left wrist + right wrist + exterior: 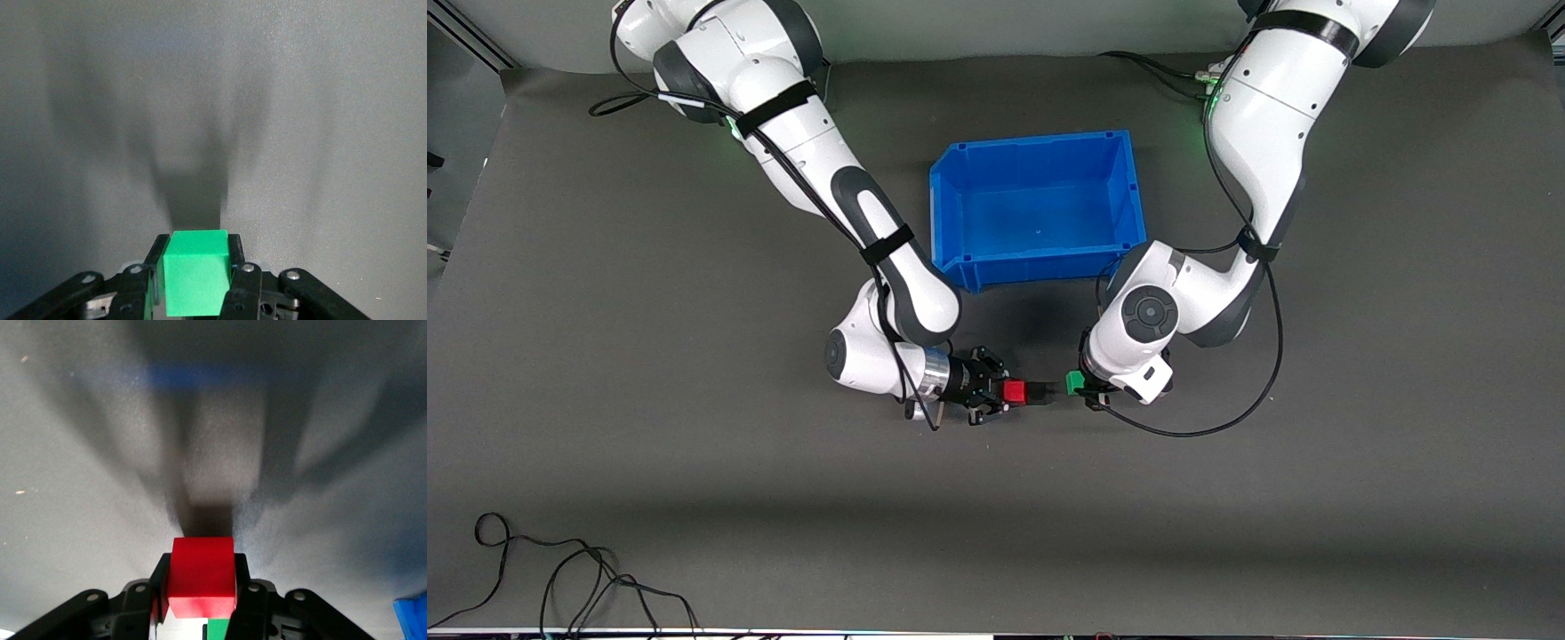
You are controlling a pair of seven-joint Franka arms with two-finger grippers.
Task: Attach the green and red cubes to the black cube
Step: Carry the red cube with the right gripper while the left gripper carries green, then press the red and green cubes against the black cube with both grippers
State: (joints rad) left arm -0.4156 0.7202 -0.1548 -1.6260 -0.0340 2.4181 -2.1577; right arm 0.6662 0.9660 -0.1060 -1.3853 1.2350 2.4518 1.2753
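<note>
Now the right gripper (1005, 392) clamps the red cube (1015, 392) and the left gripper (1083, 386) clamps the green cube (1075, 383), both held over the desk (694, 480) with the black cube (1040, 392) between them, nearer the front camera than the blue bin (1040, 267).

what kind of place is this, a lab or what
Probably a robotics lab bench: two Franka arms mounted at a grey-covered table, a blue bin, loose cables, and small test cubes in the grippers.

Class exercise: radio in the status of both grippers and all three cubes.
Left gripper shut on green cube. Right gripper shut on red cube. Black cube between them, against red; gap to green. Blue bin clear of the line.
</note>
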